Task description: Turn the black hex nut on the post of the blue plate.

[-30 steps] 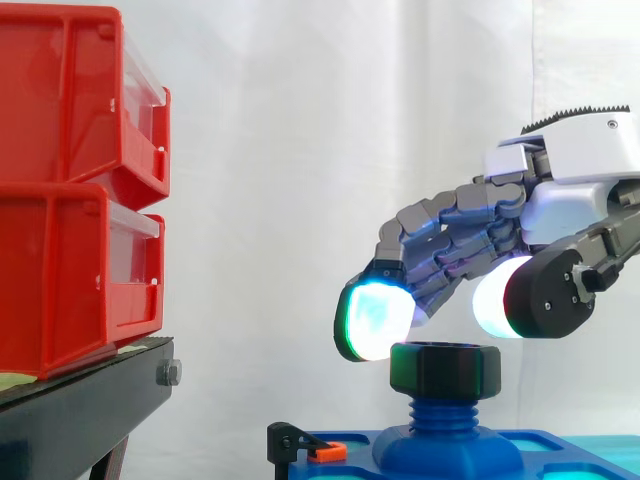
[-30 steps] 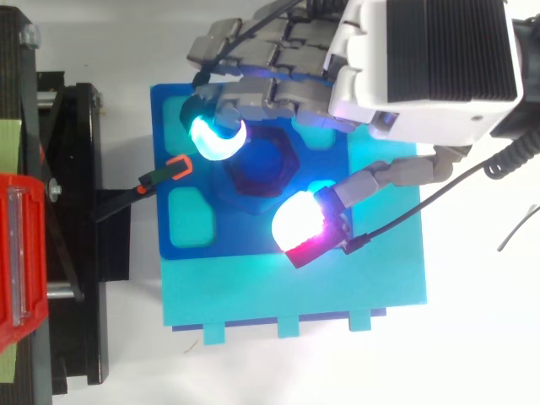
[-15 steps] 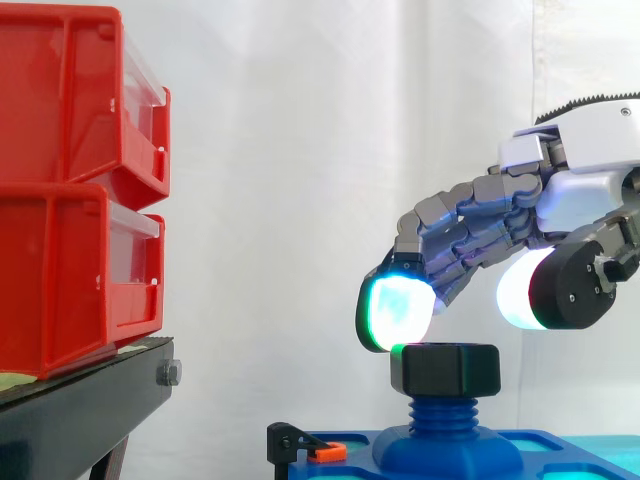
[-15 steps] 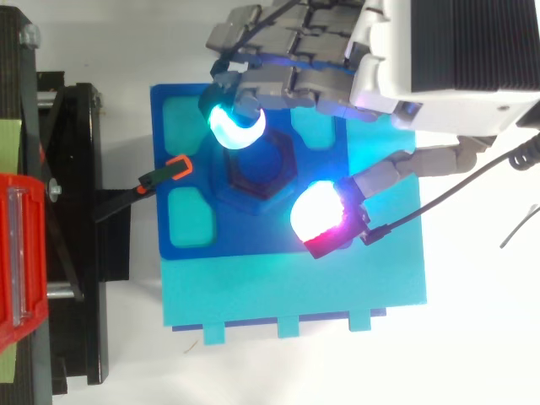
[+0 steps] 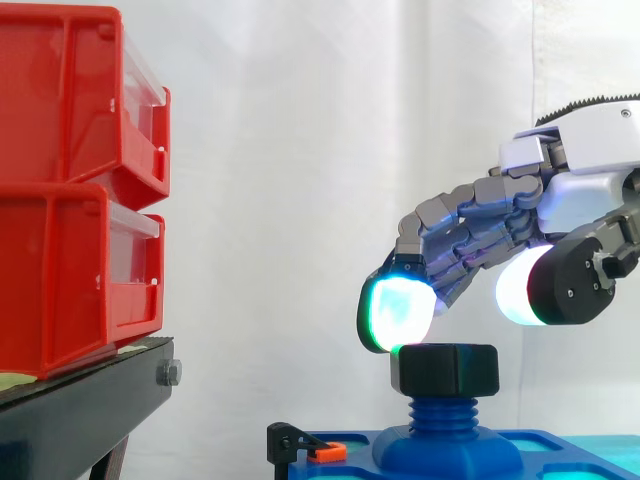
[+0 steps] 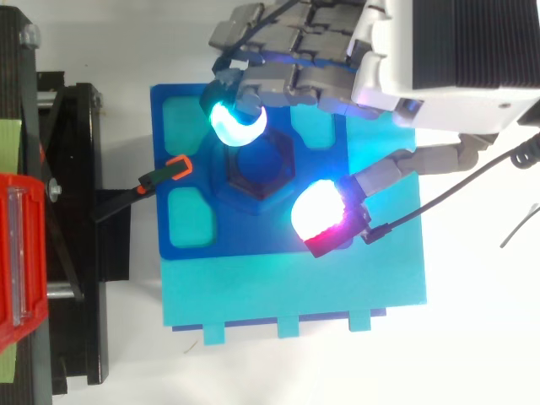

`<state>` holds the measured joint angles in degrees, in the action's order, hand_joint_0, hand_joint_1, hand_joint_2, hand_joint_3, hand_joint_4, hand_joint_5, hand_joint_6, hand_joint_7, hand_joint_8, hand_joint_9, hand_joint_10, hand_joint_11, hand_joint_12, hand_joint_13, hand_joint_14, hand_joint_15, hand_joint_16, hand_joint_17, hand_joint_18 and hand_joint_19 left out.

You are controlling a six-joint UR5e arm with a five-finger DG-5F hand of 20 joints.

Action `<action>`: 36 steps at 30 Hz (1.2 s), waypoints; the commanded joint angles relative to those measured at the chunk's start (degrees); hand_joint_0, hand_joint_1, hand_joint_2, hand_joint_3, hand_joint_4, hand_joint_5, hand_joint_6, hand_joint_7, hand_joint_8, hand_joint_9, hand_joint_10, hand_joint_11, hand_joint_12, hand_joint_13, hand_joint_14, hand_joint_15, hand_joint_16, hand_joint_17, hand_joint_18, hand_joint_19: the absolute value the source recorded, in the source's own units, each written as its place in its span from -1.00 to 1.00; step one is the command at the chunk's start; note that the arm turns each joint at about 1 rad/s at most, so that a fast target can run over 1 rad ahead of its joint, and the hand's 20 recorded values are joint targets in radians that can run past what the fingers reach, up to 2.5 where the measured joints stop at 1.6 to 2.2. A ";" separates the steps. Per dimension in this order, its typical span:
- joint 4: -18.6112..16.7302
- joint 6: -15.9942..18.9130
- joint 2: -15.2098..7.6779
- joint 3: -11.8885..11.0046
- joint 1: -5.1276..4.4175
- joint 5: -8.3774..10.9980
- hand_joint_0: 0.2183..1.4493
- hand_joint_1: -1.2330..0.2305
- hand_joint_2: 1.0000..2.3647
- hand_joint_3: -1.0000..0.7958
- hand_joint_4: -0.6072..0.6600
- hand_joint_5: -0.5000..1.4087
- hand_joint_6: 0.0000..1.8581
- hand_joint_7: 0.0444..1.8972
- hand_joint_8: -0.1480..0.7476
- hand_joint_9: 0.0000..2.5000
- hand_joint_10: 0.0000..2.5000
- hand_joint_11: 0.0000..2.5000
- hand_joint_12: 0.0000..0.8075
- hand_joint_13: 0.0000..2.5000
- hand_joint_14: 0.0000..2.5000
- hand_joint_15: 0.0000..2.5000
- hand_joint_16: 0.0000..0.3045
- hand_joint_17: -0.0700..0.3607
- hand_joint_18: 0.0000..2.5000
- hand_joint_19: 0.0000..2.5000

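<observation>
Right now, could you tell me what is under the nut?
A blue threaded post rising from the blue plate; the thread inside the nut is covered.

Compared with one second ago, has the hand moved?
Yes. In the side view the hand has shifted right and slightly up against the black hex nut, away from the red bins.

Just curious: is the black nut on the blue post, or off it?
On. The black nut sits level on the threaded blue post; the hand hangs above it, fingers not closed around it.
</observation>
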<state>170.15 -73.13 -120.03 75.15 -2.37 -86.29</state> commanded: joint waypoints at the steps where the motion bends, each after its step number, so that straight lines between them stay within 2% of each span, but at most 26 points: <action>1: 0.71 0.00 0.50 0.00 0.00 0.16 -0.67 -0.03 -1.00 -0.44 0.38 -0.67 -0.46 0.07 -0.04 -0.77 -1.00 -0.92 -0.06 -0.73 -0.99 -0.88 -0.58 -0.01 -0.75 -0.57; 9: 2.73 -0.26 0.94 0.00 0.00 0.16 -0.67 -0.02 -1.00 -0.44 0.37 -0.67 -0.46 0.07 -0.04 -0.77 -1.00 -0.93 -0.07 -0.73 -0.99 -0.88 -0.58 -0.01 -0.76 -0.57; 17: 3.26 -0.26 1.03 0.00 -0.27 0.25 -0.67 -0.02 -1.00 -0.44 0.37 -0.67 -0.46 0.07 -0.04 -0.77 -1.00 -0.92 -0.07 -0.74 -0.99 -0.88 -0.58 -0.01 -0.76 -0.57; 20: 3.70 -0.26 1.12 0.00 -0.36 0.51 -0.67 -0.02 -1.00 -0.44 0.37 -0.67 -0.46 0.07 -0.04 -0.78 -1.00 -0.93 -0.07 -0.74 -0.99 -0.88 -0.58 -0.01 -0.76 -0.57; 27: 5.72 -0.26 2.08 0.00 -0.71 2.45 -0.67 -0.05 -1.00 -0.44 0.37 -0.67 -0.46 0.07 -0.04 -0.78 -1.00 -0.93 -0.07 -0.74 -0.99 -0.88 -0.58 -0.01 -0.76 -0.58; 36: 6.68 -0.26 2.26 0.00 -1.06 2.62 -0.67 -0.12 -1.00 -0.44 0.36 -0.67 -0.46 0.07 -0.05 -0.78 -1.00 -0.93 -0.07 -0.74 -0.99 -0.88 -0.58 -0.01 -0.76 -0.58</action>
<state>176.53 -73.39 -117.79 75.16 -3.34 -83.72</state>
